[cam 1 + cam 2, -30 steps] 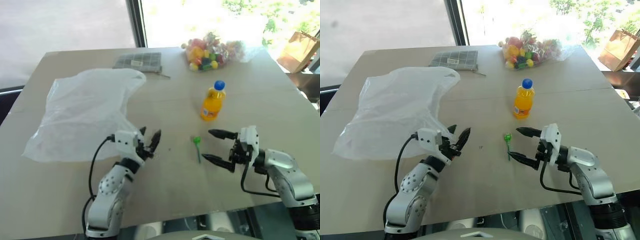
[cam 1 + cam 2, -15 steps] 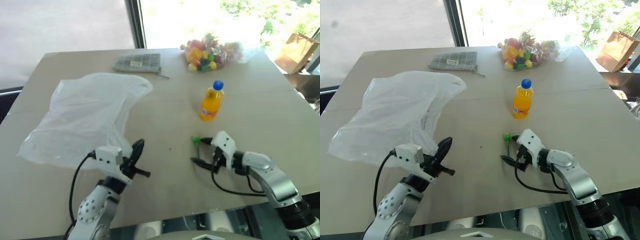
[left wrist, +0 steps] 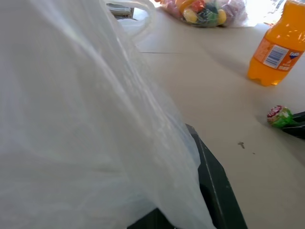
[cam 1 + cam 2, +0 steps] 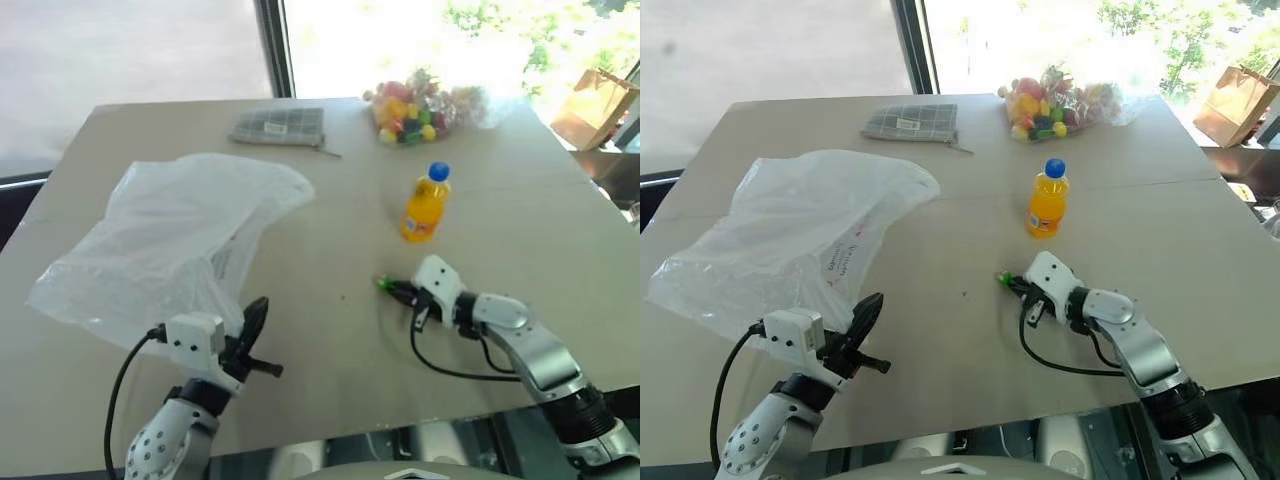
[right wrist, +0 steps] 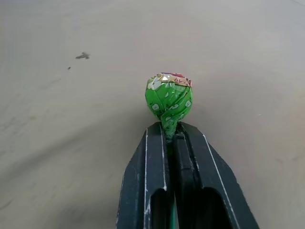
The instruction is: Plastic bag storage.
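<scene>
Your left tool (image 4: 256,318) pinched the plastic bag (image 4: 170,240) at its 6 o'clock edge for gathering; your right tool (image 5: 170,130) clamped the lollipop (image 5: 169,101) stick.

In the left wrist view, most of the left end effector (image 3: 209,191) was covered by the plastic bag (image 3: 81,124), whose bulk was cut off by the frame. The lollipop's (image 5: 168,102) stick was hidden between the right end effector's (image 5: 172,131) closed fingers. The red print on the bag was too small to read.
</scene>
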Tool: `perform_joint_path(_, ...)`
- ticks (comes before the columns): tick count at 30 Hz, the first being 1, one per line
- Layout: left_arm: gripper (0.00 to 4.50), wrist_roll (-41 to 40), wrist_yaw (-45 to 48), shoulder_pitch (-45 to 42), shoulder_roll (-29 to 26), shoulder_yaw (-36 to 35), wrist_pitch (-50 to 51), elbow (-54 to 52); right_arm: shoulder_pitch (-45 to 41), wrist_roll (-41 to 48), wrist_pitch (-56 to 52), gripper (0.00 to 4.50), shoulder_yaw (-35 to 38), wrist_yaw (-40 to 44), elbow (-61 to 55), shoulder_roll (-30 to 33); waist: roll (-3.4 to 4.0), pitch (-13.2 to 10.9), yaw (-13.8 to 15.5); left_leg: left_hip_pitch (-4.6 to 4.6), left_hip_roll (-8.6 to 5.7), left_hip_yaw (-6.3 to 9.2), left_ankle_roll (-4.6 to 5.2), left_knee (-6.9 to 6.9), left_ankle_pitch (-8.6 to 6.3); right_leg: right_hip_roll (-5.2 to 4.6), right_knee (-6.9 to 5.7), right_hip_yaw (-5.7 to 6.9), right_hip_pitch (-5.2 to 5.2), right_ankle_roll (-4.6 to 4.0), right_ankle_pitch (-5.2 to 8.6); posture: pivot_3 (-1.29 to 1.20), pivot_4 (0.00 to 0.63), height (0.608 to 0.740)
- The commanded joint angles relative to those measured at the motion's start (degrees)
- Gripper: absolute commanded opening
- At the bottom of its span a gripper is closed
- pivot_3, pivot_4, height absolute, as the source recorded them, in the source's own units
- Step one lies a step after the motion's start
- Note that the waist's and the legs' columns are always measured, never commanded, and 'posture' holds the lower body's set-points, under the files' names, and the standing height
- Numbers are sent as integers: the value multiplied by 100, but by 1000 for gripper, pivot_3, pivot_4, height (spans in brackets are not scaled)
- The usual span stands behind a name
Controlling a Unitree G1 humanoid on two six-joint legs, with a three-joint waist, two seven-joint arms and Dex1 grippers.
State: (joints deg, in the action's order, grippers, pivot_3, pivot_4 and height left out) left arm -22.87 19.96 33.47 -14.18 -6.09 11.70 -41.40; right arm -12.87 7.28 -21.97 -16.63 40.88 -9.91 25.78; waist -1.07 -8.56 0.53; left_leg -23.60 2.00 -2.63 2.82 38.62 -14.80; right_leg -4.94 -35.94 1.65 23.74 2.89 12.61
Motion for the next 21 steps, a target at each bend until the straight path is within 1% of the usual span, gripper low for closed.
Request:
perform_joint_path(1,0,-254,394,286,-11,173,-375,-331,-556,-312,156,143,-236,-60,539,-241,0,-1,-58,-1,3,-2,0,0,0,3,0,-2,1,0,0,0,150,740)
perform_joint_path(4,0,-313,563,390,-55,255,-506,-320,-1554,-441,385,143,-688,96,1335,-1049,9,-9,-152,-1,11,-6,0,0,0,11,-1,-4,3,-11,-6,0,150,740)
perform_joint_path(7,0,-270,590,403,-74,262,-563,-290,-2111,-613,625,143,-943,293,1918,-1448,23,-19,-148,-8,15,1,0,-2,0,37,-7,-2,16,-17,-10,0,150,740)
perform_joint_path(8,0,-258,618,396,-89,279,-577,-280,-2455,-706,647,143,-1123,390,2310,-1733,24,-19,-128,-9,15,7,0,-10,0,41,-8,1,18,-20,-9,0,150,740)
perform_joint_path(9,0,-235,699,424,-139,354,-602,-300,-3019,-830,755,143,-1363,444,2969,-2310,29,-25,-153,-12,15,8,-1,-15,1,42,-7,4,17,-21,-9,0,150,740)
perform_joint_path(10,0,-227,812,478,-210,462,-615,-335,-3590,-865,987,143,-1406,338,3589,-2934,33,-28,-158,-12,15,2,-2,-17,1,47,-7,0,20,-21,-9,0,150,740)
perform_joint_path(12,0,-252,926,565,-304,599,-620,-380,-4275,-795,1405,143,-1249,281,4296,-3674,36,-49,-297,-14,21,-12,-4,-20,2,53,-15,-13,38,-25,-12,0,150,740)
perform_joint_path(13,0,-283,919,618,-321,611,-620,-385,-4492,-637,1393,143,-991,253,4398,-3891,45,-57,-278,-25,25,-15,-7,-23,4,59,-23,-19,54,-28,-15,0,150,740)
perform_joint_path(14,0,-290,905,674,-327,604,-649,-380,-4654,-464,1360,430,-812,244,4425,-4023,49,-60,-222,-25,26,-11,-11,-23,3,58,-26,-16,56,-28,-15,0,150,740)
perform_joint_path(15,0,-277,885,732,-314,594,-678,-375,-4735,-363,1314,773,-749,259,4405,-4059,47,-59,-156,-27,26,-7,-22,-24,7,41,-27,7,53,-28,-13,0,150,740)
perform_joint_path(16,0,-272,856,787,-287,584,-706,-370,-4718,-331,1288,1022,-764,289,4362,-4026,47,-59,-127,-26,29,-4,-31,-24,3,37,-25,6,52,-28,-13,0,150,740)
perform_joint_path(18,0,-262,834,845,-257,590,-739,-367,-4535,-343,1292,2027,-821,317,4280,-3917,50,-61,-136,-27,22,-4,-34,-24,1,25,-11,2,50,-29,-13,0,150,740)
perform_joint_path(19,0,-264,828,854,-244,604,-751,-366,-4362,-365,1280,2440,-834,281,4218,-3824,50,-63,-154,-30,21,-11,-34,-24,1,23,0,-3,51,-28,-14,0,150,740)
perform_joint_path(21,0,-272,803,855,-208,625,-778,-362,-4017,-434,1227,3376,-908,328,4013,-3532,41,-57,-163,-29,19,-17,-34,-22,1,23,-1,-9,51,-27,-14,0,150,740)
